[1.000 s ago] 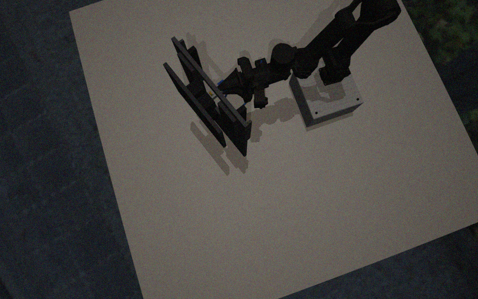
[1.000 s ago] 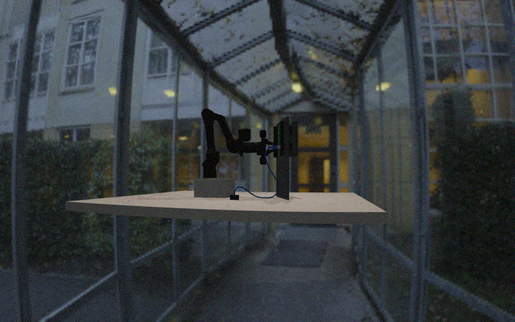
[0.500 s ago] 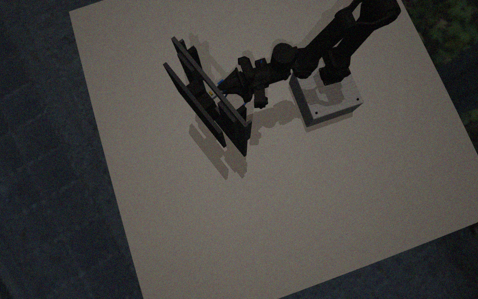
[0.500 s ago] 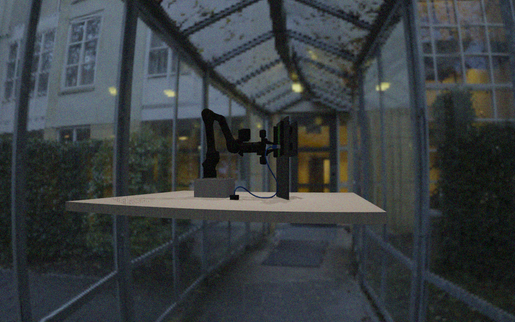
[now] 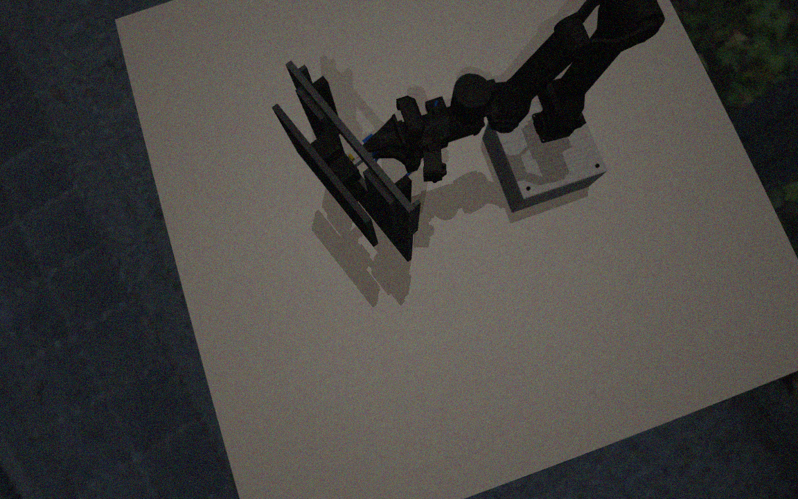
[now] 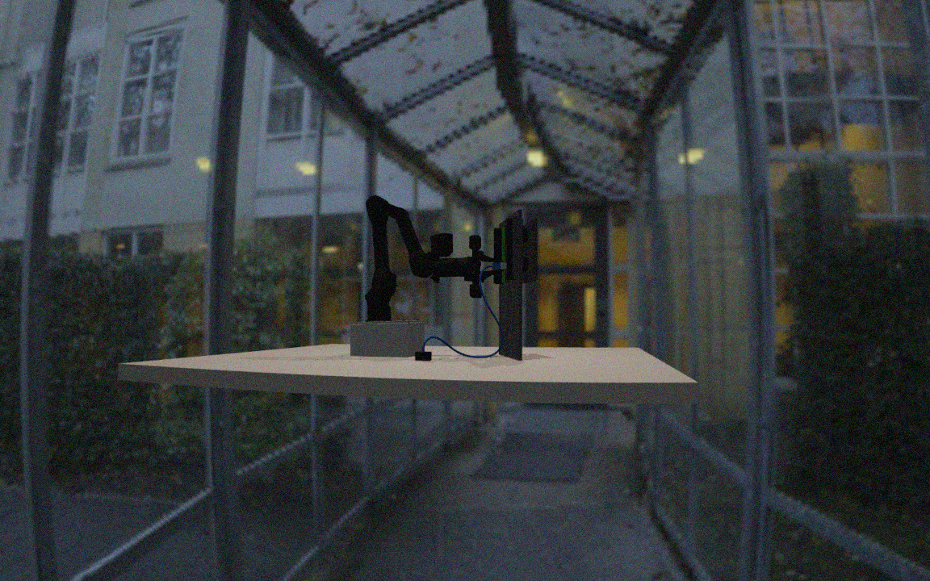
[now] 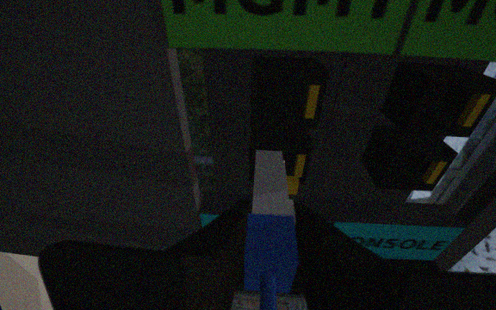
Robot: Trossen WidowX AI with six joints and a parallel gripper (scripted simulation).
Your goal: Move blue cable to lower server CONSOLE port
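While my pincer (image 5: 367, 150) (image 6: 499, 265) (image 7: 270, 208) grips one blue plug (image 7: 270, 254), closed partway, two green labels sit at twelve o'clock.

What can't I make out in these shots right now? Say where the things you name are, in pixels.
- Wrist view: how deep the plug (image 7: 270, 251) sits in its port; its own front end hides this.
- Wrist view: most of the left teal label (image 7: 208, 220), behind a finger of the gripper (image 5: 369, 148) (image 6: 492, 265) (image 7: 271, 241).
- Wrist view: the tops of the letters on the green labels (image 7: 282, 32), cut off by the upper edge.
- Exterior view: every port label, too small and dark to read.
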